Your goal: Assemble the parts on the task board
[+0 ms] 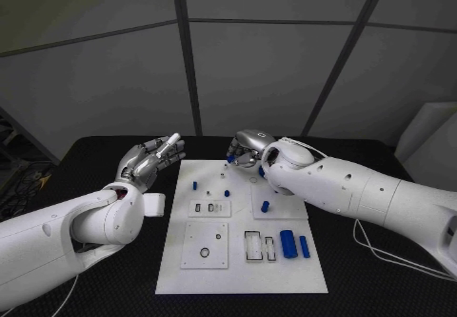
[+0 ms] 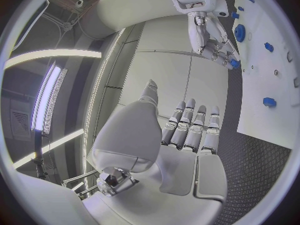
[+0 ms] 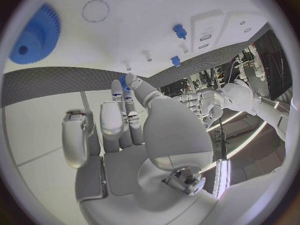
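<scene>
- Right hand (image 1: 249, 149) at the task board's (image 1: 243, 281) far edge, fingers pinching a small blue part (image 1: 230, 158), apparently for seating.
- Left hand (image 1: 148, 162) beside the board over the table (image 1: 114, 148), fingers released, holding nothing, apparently standing by.

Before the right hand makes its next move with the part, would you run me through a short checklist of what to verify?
1. Right hand holds a blue part at its fingertips: ok.
2. Left hand holds nothing, fingers apart, beside the task board: ok.
3. Left hand is off the board's far end, where the right hand works: ok.
4. Blue gear lies flat on the board: ok.
5. Which socket the held part belongs in: cannot tell.
</scene>
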